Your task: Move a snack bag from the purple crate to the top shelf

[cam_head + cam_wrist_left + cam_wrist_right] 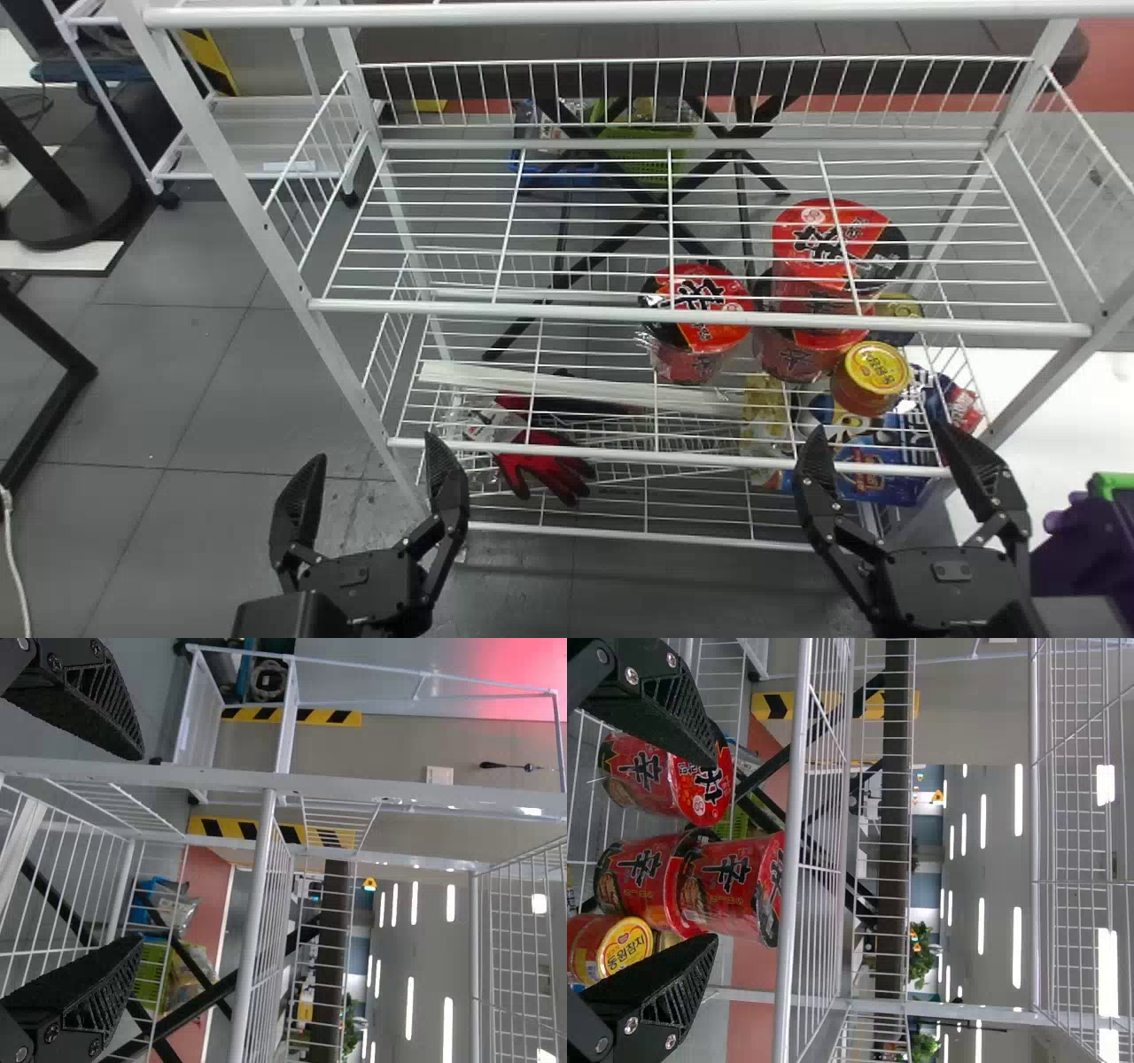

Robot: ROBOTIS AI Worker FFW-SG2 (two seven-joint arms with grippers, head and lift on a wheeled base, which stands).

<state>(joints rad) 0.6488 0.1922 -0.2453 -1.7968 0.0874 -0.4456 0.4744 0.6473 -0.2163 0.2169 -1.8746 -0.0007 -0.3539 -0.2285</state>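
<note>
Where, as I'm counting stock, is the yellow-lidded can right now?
In the head view, the yellow-lidded can stands toward the right of the white wire rack, just in front and to the right of the stacked red noodle cups.

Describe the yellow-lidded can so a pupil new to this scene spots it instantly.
Start at the white wire rack, then find the red noodle tubs towards its right. The can stands at the tub stack's front right: smaller, with a bright yellow lid, while theirs are red and black.

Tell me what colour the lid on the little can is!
The lid of the small can is yellow. It shows best in the head view.
</note>
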